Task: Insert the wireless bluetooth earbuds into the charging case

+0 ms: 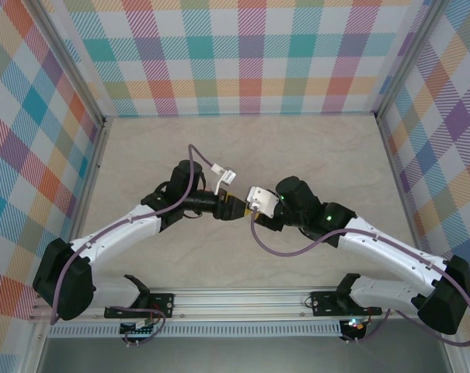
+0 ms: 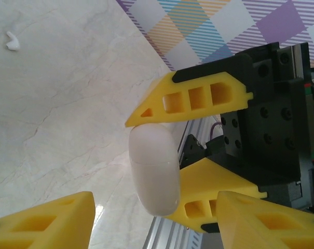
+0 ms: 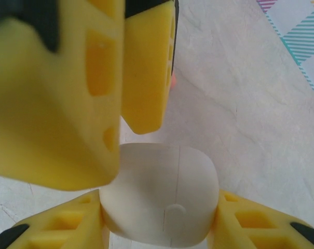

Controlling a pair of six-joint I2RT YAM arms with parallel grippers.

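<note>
Top view: L claw [image 1: 233, 207] & R claw [image 1: 254, 200] tip to tip over mid table [image 1: 312, 148], case [image 1: 259, 196] pinched in R claw, facing L. Left wrist view: case w/ long axis up-down in frame, spanning R's two fingers end to end, lid seam shut. Lower end of case between L's own fingers, these apart w/ nothing gripped, so L open; contact w/ case can't be told. One white bud [image 2: 11, 40] loose on table at far upper left, well apart from both claws; nearer arm not clear. Right wrist view: R closed on case, a finger on each end; L's fingers just above case, v. close, maybe touching. Judgement: lid to be opened first; end-to-end grip prob. pins lid shut, so regrip likely.
</note>
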